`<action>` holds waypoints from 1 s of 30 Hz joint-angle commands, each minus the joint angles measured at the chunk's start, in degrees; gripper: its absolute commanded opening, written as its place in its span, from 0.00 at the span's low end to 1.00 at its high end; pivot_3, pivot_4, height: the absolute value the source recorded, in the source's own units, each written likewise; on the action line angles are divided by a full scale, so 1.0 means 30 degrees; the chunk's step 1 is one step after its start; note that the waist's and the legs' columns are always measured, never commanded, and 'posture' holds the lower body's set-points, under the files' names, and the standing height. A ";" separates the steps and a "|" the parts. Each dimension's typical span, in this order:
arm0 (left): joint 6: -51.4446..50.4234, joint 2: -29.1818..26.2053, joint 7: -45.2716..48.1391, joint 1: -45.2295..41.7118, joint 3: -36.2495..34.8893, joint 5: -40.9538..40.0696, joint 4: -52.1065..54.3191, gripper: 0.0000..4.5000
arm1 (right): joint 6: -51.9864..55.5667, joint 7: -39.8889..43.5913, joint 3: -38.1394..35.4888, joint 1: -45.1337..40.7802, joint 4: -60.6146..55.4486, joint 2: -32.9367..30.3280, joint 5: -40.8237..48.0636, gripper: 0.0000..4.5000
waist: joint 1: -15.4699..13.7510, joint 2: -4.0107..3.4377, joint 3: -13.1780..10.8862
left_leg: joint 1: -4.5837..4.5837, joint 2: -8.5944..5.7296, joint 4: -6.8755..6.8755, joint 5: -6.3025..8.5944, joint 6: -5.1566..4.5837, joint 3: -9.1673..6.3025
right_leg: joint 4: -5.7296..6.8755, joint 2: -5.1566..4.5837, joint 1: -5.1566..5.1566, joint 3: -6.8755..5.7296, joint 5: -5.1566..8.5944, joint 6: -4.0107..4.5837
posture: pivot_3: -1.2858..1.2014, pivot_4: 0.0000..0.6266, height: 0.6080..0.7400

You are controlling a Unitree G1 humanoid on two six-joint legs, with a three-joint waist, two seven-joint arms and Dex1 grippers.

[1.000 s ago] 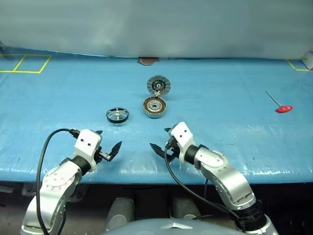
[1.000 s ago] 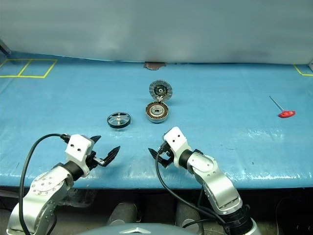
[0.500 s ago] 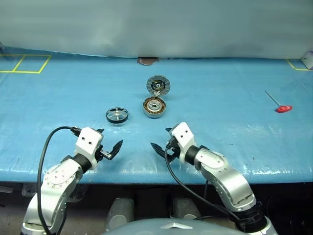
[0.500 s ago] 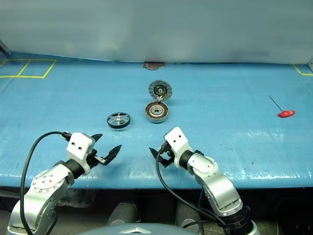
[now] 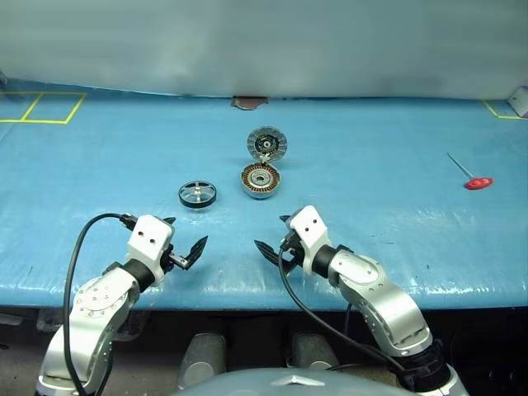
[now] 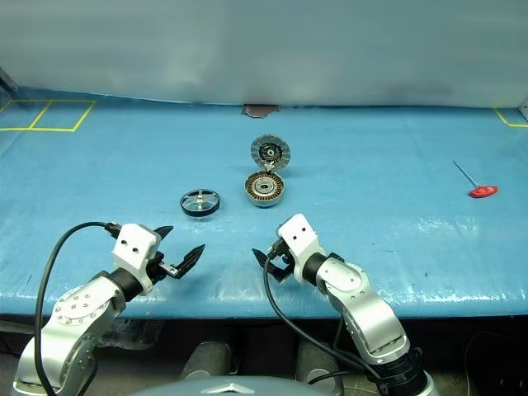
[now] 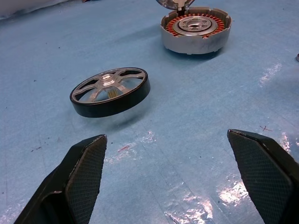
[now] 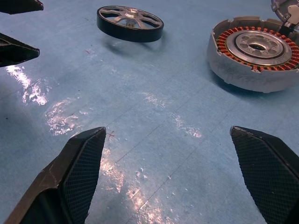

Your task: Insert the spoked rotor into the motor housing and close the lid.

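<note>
On the blue sheet-covered surface (image 5: 396, 214), the black-rimmed spoked rotor with silver hub (image 5: 197, 194) lies flat, apart from and left of the round metal motor housing with copper-brown windings (image 5: 260, 181). The grey ribbed round lid (image 5: 267, 143) stands tilted up at the housing's far edge, leaving it uncovered. The left end effector (image 5: 183, 241) and right end effector (image 5: 275, 238) hover near the front edge, both spread wide and empty. A red-handled tool (image 5: 471, 175) lies far right.
</note>
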State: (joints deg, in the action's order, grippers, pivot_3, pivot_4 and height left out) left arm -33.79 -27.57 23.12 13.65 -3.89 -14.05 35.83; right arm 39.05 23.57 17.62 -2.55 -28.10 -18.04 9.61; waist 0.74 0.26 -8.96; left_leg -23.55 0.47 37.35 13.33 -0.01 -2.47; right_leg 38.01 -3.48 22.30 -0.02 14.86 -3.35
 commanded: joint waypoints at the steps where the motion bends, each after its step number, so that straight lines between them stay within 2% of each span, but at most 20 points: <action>1: -0.0014 -0.0002 -0.0017 -0.0164 -0.0011 0.0011 0.0228 1.00 | -0.0317 0.0010 -0.0281 -0.0120 -0.0795 0.0038 0.0141 1.00 | 0.0000 0.0000 0.0000 | 0.0000 0.0000 0.0000 0.0000 0.0000 0.0000 | 0.0000 0.0000 0.0000 0.0000 0.0000 0.0000 | 0.52 0.24 1.00; 7: -0.0099 0.0102 -0.0034 -0.0466 0.0144 -0.0032 0.0150 1.00 | -0.0610 0.0674 -0.0091 -0.1296 -0.0507 -0.0638 -0.0259 1.00 | 0.0016 0.0000 0.0000 | 0.0000 0.0000 0.0001 0.0000 0.0000 0.0005 | 0.0001 0.0000 0.0000 0.0003 -0.0002 -0.0002 | 0.52 0.24 1.00; 13: -0.0221 0.0254 0.0077 -0.0986 0.0735 -0.0032 0.0047 1.00 | -0.0845 0.3724 0.0414 -0.7545 0.2163 -0.2810 -0.0871 1.00 | 0.0180 0.0016 -0.0013 | 0.0012 0.0010 0.0012 -0.0037 -0.0040 0.0130 | 0.0000 0.0012 0.0036 0.0092 -0.0069 0.0038 | 0.52 0.24 1.00; 16: 0.0023 0.0422 0.0117 -0.1246 0.1243 0.0013 0.0051 1.00 | -0.1178 0.5585 0.1464 -1.1366 0.5804 -0.3364 -0.1717 1.00 | 0.0198 0.0027 -0.0014 | 0.0017 0.0015 0.0011 -0.0042 -0.0041 0.0135 | 0.0002 0.0025 0.0033 0.0094 -0.0115 -0.0032 | 0.52 0.24 1.00; 20: 0.0219 0.0742 -0.0023 -0.1326 0.1734 0.0109 0.0191 1.00 | -0.2981 0.8102 0.3839 -1.4868 1.0603 -0.3692 -0.3706 1.00 | 0.0187 0.0037 -0.0017 | 0.0007 0.0017 -0.0005 -0.0043 -0.0042 0.0183 | -0.0009 0.0026 0.0066 0.0142 -0.0151 -0.0008 | 0.52 0.24 1.00; 26: 0.0400 0.1114 -0.0325 -0.0618 0.2278 0.0324 0.0525 1.00 | -0.5283 1.1811 0.5818 -1.8191 1.6119 -0.2458 -0.5038 1.00 | 0.0298 0.0033 -0.0025 | 0.0001 0.0014 -0.0051 -0.0038 -0.0049 0.0212 | -0.0027 0.0023 0.0103 0.0189 -0.0161 -0.0022 | 0.52 0.24 1.00; 30: 0.0532 0.1093 -0.0270 -0.0377 0.2436 0.0322 0.0645 1.00 | -0.6939 1.2717 0.6374 -1.9809 1.9221 -0.1291 -0.6168 1.00 | 0.0330 0.0029 -0.0028 | 0.0000 0.0017 -0.0063 -0.0039 -0.0047 0.0221 | -0.0012 0.0025 0.0129 0.0197 -0.0161 -0.0021 | 0.52 0.24 1.00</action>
State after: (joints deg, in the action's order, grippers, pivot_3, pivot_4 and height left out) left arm -33.46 -24.36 22.49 12.57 3.24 -13.53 35.49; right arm 20.78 60.65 36.92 -59.88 28.04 -22.69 -7.74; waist 1.73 0.35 -9.04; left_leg -23.54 0.52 37.16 13.21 -0.15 -1.81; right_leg 37.98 -3.41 22.68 0.57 14.38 -3.41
